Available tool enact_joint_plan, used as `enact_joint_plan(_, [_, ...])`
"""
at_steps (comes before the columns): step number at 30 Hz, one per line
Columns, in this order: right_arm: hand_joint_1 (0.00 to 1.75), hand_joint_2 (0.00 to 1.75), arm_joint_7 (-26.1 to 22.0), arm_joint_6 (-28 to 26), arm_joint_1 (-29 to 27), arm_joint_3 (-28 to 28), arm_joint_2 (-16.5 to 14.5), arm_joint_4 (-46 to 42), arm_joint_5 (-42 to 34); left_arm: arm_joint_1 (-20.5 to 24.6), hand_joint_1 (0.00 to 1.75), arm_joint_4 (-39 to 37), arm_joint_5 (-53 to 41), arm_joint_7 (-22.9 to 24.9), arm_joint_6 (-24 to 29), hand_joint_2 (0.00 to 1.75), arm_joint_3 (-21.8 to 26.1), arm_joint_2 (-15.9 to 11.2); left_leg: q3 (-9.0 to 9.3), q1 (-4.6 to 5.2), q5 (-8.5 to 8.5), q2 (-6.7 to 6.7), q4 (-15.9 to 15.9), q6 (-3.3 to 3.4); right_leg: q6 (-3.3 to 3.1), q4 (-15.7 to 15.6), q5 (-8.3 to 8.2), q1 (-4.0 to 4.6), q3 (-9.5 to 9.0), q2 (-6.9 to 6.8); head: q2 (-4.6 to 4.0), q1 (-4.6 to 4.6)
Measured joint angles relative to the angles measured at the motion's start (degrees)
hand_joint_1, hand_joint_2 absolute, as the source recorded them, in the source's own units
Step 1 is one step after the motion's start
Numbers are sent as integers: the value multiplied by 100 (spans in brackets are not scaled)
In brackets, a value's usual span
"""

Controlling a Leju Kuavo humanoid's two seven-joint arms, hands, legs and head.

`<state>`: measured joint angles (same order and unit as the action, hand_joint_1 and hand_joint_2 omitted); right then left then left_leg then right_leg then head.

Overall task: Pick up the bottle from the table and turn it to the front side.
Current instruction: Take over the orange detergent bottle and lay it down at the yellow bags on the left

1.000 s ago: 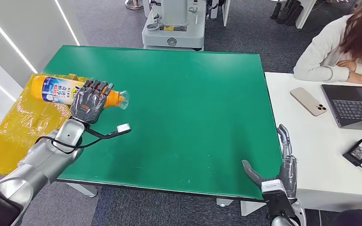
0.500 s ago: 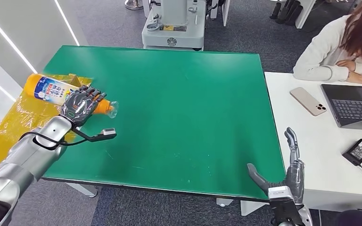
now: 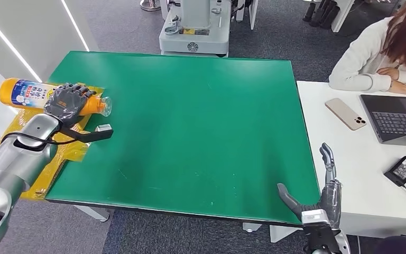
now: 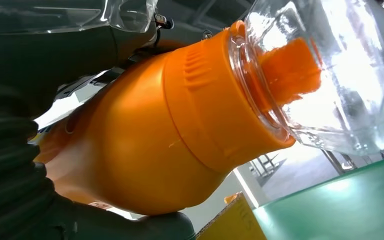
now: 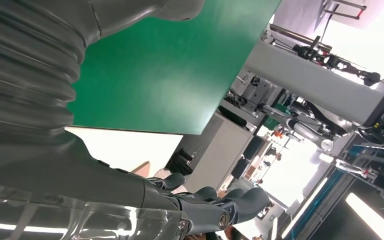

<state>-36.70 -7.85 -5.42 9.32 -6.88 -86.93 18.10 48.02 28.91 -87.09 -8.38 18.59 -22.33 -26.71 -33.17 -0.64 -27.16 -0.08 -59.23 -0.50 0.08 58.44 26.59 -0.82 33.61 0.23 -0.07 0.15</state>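
My left hand (image 3: 66, 102) grips an orange bottle (image 3: 29, 93) around its neck end, holding it on its side above the table's left edge. The bottle's blue and white label faces up and its clear cap (image 3: 104, 105) points right over the green table (image 3: 201, 121). Close up in the left wrist view, the orange bottle (image 4: 150, 135) and its clear cap (image 4: 330, 75) lie against my left hand (image 4: 25, 165). My right hand (image 3: 320, 198) stands open at the table's near right corner, fingers apart and holding nothing. In the right wrist view, my right hand (image 5: 210, 207) has its fingers stretched out.
A yellow plastic sheet (image 3: 18, 143) lies off the table's left side. A white desk (image 3: 365, 164) on the right carries a phone (image 3: 345, 114), a laptop (image 3: 396, 119) and a charger (image 3: 404, 170); a person (image 3: 386, 50) sits there. A grey machine base (image 3: 194, 32) stands beyond the table.
My left hand has carried the bottle leftward and away, from over the table's left part to above its left edge. The right hand shifted a little, then stayed still.
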Motion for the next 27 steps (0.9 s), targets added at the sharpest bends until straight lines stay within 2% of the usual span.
enact_joint_plan(7, [0,175,-10,29,0,-4,-9,-15,-49,208,175,-202,49,-159,-232,175,167,-9,0,0,0,1,0,-1,-1,1,0,0,0,1,0,0])
enact_joint_plan(14, [0,175,-42,82,8,-4,-9,-13,-131,224,175,-350,92,-282,-357,175,185,-89,-1,0,1,0,1,-1,-1,1,0,0,1,0,0,0])
enact_joint_plan(27, [0,175,-31,81,61,1,-9,-13,-147,-144,175,-539,238,-247,-324,175,192,92,-2,1,1,0,0,-1,-1,-1,0,-1,1,0,0,0])
